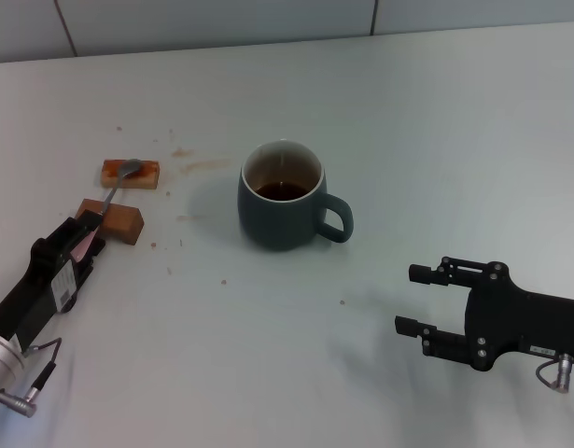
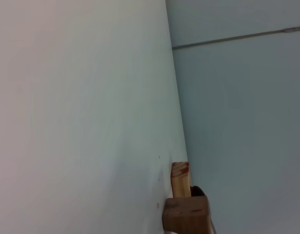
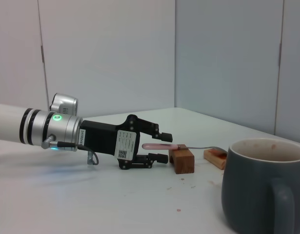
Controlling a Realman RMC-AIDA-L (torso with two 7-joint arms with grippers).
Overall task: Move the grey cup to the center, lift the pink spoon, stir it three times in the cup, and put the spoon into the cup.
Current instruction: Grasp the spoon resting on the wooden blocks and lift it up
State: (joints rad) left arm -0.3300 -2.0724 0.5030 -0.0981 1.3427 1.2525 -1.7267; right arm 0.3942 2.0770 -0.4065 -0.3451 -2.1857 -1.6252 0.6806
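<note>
My left gripper (image 1: 92,227) sits low at the near block (image 1: 117,220), fingers spread either side of the pink spoon (image 1: 107,198) handle, not closed on it; the spoon bridges the two brown blocks, its bowl resting on the far block (image 1: 131,174); grey cup (image 1: 282,196) stands mid-table (image 1: 436,131), handle toward my right, dark liquid inside; my right gripper (image 1: 420,299) hangs open and empty, near the cup's right.

White table (image 1: 268,373), pale panelled wall (image 3: 106,48)
</note>
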